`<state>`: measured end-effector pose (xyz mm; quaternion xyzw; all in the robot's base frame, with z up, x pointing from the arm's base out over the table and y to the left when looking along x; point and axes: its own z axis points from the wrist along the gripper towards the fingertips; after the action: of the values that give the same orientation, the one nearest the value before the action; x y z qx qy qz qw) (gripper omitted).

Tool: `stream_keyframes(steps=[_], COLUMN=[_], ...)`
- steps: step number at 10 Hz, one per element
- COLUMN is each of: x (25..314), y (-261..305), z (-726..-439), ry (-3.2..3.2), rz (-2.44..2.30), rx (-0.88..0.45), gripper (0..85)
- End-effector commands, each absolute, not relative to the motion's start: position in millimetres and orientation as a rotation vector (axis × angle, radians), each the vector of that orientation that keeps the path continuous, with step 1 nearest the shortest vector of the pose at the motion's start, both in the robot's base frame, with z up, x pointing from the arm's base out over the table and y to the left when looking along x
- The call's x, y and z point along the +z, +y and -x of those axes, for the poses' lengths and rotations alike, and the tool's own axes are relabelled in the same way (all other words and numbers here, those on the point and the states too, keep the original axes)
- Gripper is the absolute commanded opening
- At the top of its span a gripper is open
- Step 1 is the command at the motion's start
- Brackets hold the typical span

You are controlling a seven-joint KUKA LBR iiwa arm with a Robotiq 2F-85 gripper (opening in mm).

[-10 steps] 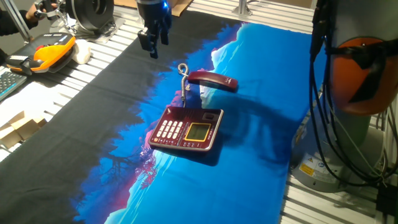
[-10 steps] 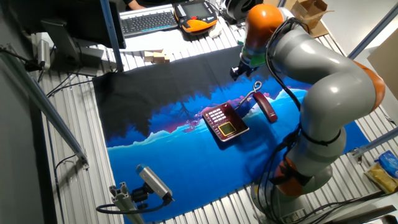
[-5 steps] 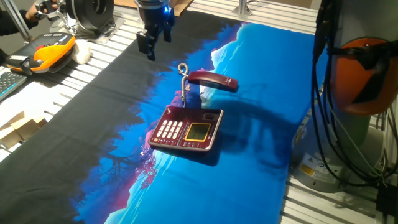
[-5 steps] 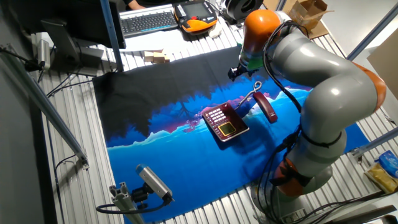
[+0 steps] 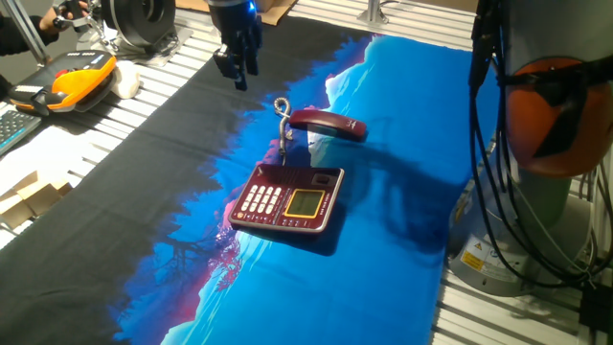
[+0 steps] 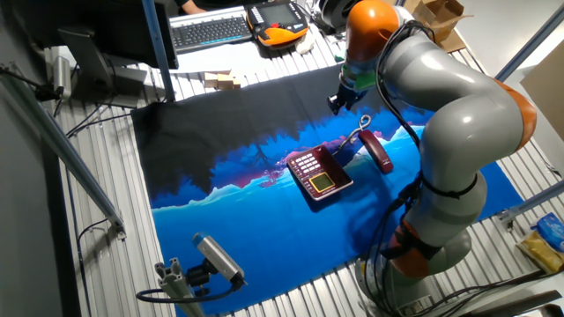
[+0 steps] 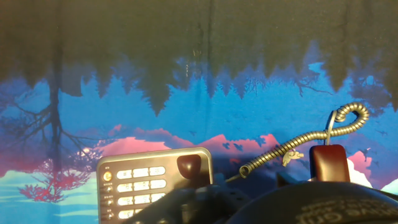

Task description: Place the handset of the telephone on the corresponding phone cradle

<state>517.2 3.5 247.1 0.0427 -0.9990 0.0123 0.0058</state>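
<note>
I count one telephone (image 5: 285, 199), one handset (image 5: 329, 124), one curly cord (image 5: 283, 123), and one gripper (image 5: 236, 65), mine.

Nearest in one fixed view lies the telephone, a flat dark red base on the blue part of the printed cloth (image 5: 402, 115). It carries a block of white keypad buttons (image 5: 261, 199) on its left half and a yellow-green display (image 5: 305, 203) on its right. The phone cradle (image 5: 297, 173) is the strip along its far edge, and nothing lies in it.

Just beyond the base, apart from it, rests the handset: a slim maroon bar with rounded ends, lying crosswise on the cloth slightly to the right of the cradle. The pale cord rises from the base's far edge, loops upward and stands beside the handset's left end.

Farther still, my gripper hangs above the black part of the cloth, well apart from the handset and to its far left. It holds nothing; my fingers are half open.

In my hand view the telephone (image 7: 155, 182), the cord (image 7: 298, 145) and one end of the handset (image 7: 328, 163) sit along the bottom edge.

At the far left, off the cloth, lies one orange and black device (image 5: 75, 75).
</note>
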Motion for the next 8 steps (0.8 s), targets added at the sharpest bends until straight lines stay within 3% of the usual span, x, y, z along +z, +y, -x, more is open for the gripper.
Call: stream_keyframes(steps=[1,8], x=[247.2,247.3], y=[3.6,3.6], z=[-517.3,-517.3], ry=[-3.129,-3.132], rz=[-0.131,-0.129], rx=[0.042,0.07], gripper=[0.0,0.0])
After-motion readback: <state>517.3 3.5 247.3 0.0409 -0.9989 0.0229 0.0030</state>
